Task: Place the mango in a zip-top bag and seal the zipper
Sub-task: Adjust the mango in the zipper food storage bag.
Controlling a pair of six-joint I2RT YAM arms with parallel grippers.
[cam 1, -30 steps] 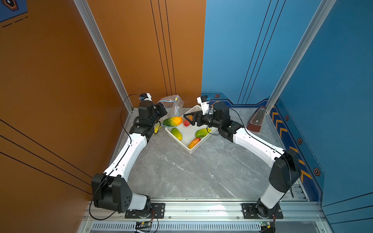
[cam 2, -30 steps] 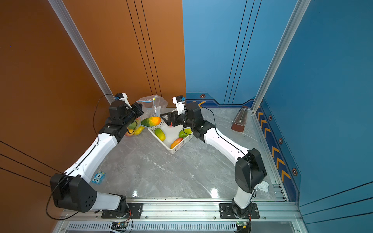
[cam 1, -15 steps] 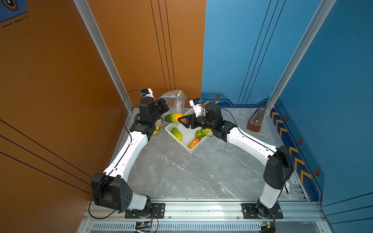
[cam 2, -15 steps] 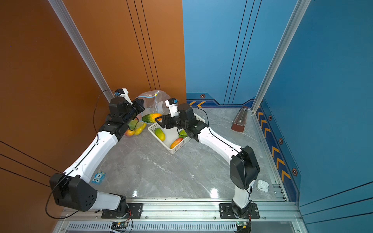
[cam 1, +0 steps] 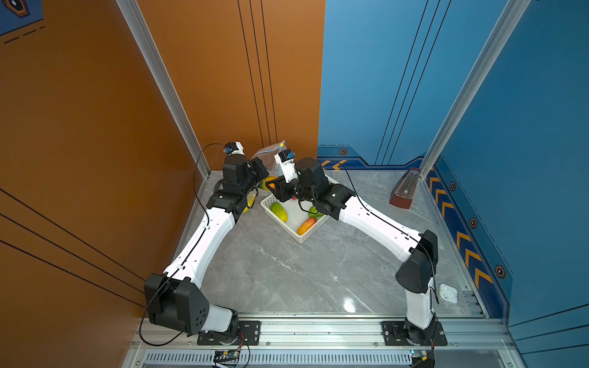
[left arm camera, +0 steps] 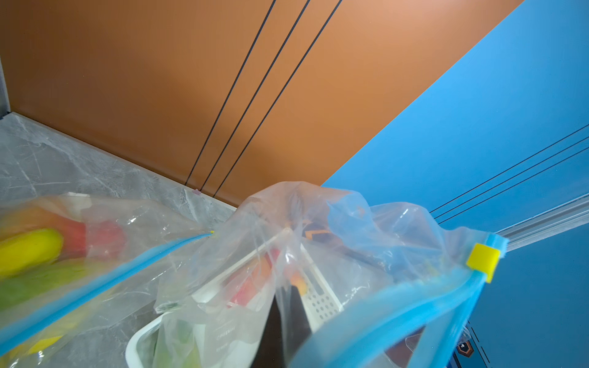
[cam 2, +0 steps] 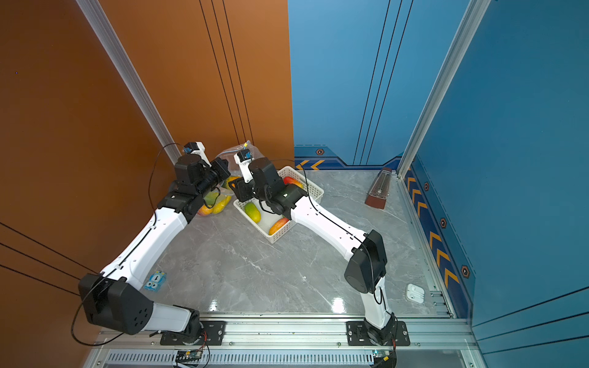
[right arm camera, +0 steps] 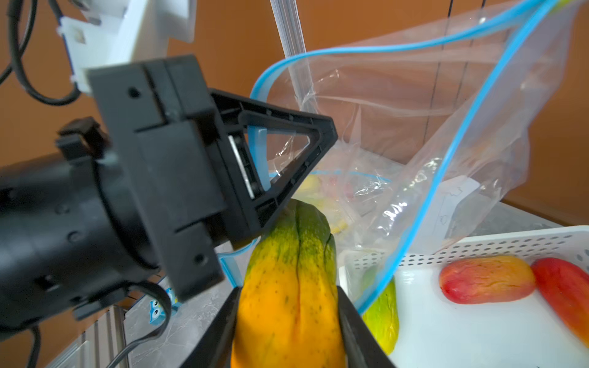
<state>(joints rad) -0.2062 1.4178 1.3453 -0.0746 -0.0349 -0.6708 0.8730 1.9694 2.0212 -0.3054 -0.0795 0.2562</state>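
The right claw (right arm camera: 288, 287) has the mango (right arm camera: 287, 255) pinched between its two black fingers (right arm camera: 220, 328). One finger presses on each flank, and the jaws are only partly apart and tight on the fruit. It is an orange-yellow mango going green at the far end. The right claw carries it lengthwise clear of the grey surface (cam 1: 287, 270), just beside the corner of the white perforated basket (right arm camera: 510, 243) on the left arm's side.

And the left claw (right arm camera: 322, 137) is clamped right down on the blue zipper strip of the zip-top bag (right arm camera: 414, 111). It holds that clear bag up in the air with its mouth gaping wide toward the fruit. The mango's green tip sits just beneath the left claw, right at the lower edge of the opening, but whether it has crossed the rim cannot be told. Most of the fruit is outside. The left wrist view shows the yellow slider (left arm camera: 483, 258) parked at one end of the open zipper track.

In both top views the two claws meet at the back of the surface, close to the orange wall, with the bag (cam 1: 269, 154) raised behind them. Inside the basket lie loose mangoes (cam 1: 279, 212): green-yellow, orange-red and red. A second bag (cam 2: 213, 204) with fruit in it lies on the surface beside the left arm. A metronome (cam 1: 404, 189) stands well apart from all this, over by the blue wall.
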